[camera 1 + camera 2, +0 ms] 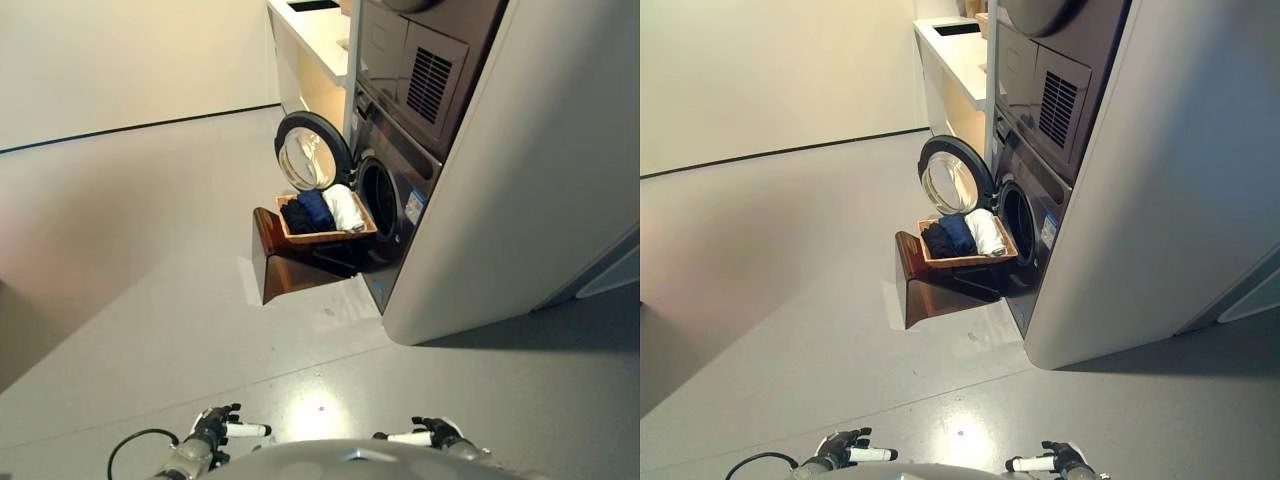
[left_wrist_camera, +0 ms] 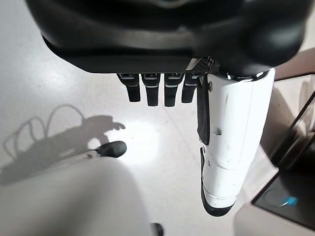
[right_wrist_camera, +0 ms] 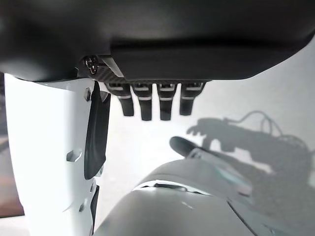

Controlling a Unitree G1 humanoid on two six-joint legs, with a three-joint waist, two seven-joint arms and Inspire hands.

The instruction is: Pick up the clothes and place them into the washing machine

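Folded clothes (image 1: 322,210) fill a wicker basket (image 1: 325,236) at frame centre, beside the open washing machine (image 1: 392,200); left hand (image 1: 215,428) and right hand (image 1: 432,434), bottom edge, hang relaxed, empty.

a dark grey front-loading washing machine (image 1: 400,195) is standing with its round glass-windowed door (image 1: 310,152) swinging wide open. just before its drum opening, a shallow wooden basket (image 1: 325,235) is sitting on a dark brown stand (image 1: 290,262), holding folded clothes (image 1: 322,211) in black, blue and white side by side. the robot's left hand (image 1: 222,428) and right hand (image 1: 432,434) are hanging low over the grey floor (image 1: 150,250), fingers relaxed, holding nothing.
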